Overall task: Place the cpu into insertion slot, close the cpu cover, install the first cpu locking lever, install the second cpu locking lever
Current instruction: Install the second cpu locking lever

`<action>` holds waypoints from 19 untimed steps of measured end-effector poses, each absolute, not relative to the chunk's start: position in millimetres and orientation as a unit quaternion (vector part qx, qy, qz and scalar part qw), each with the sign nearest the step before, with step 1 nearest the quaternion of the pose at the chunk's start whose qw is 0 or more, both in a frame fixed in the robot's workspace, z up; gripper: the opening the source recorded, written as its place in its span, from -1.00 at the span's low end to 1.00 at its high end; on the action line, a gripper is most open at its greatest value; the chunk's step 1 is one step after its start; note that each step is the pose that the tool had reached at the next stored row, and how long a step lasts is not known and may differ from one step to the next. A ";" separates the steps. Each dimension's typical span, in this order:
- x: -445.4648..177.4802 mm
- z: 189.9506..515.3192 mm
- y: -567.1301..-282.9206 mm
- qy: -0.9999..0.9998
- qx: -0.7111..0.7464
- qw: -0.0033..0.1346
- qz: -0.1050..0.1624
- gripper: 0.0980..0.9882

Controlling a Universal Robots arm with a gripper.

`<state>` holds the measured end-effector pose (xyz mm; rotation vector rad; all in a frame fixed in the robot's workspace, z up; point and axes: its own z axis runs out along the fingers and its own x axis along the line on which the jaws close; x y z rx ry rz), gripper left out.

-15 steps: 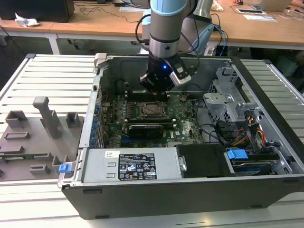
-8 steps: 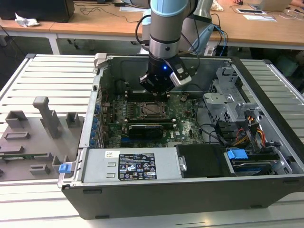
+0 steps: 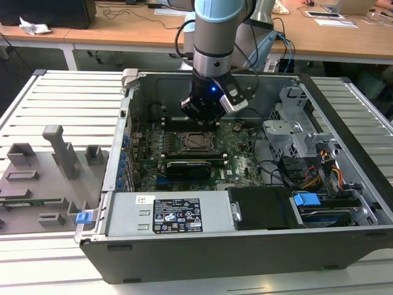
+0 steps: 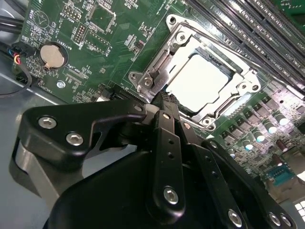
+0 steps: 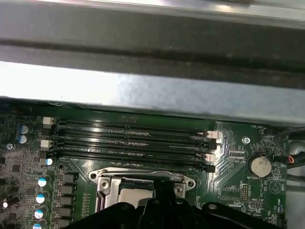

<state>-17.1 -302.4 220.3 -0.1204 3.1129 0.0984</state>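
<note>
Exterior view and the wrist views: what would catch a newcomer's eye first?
The arm's gripper hangs inside an open computer case, just above the green board. In the second wrist view the cpu lies in the insertion slot with the cpu cover closed around it. A round coin battery sits beside it.

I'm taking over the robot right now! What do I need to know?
Gripper: low inside the case, its tip at the edge of the cover.
Cpu: sits in the slot, silver top showing through the cover's window.
Done: cpu placed; the cover looks flat over it.
Left: the two levers; I cannot tell whether either is locked.
</note>
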 end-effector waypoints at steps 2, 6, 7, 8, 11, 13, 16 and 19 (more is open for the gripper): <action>-17.1 220.3 -303.7 0.999 -0.039 0.012 0.032 -0.98; -17.2 236.3 -303.8 0.999 -0.039 0.012 0.031 -0.98; -17.1 237.4 -304.2 0.999 -0.039 0.012 0.032 -0.98; -17.2 237.5 -306.9 0.999 -0.039 0.012 0.032 -0.98; -17.8 237.5 -321.9 0.999 -0.039 0.012 0.032 -0.98; -17.8 240.0 -323.5 0.999 -0.039 0.012 0.032 -0.98; -17.8 242.0 -324.3 0.999 -0.039 0.012 0.032 -0.98; -17.8 242.1 -327.6 0.999 -0.039 0.012 0.032 -0.98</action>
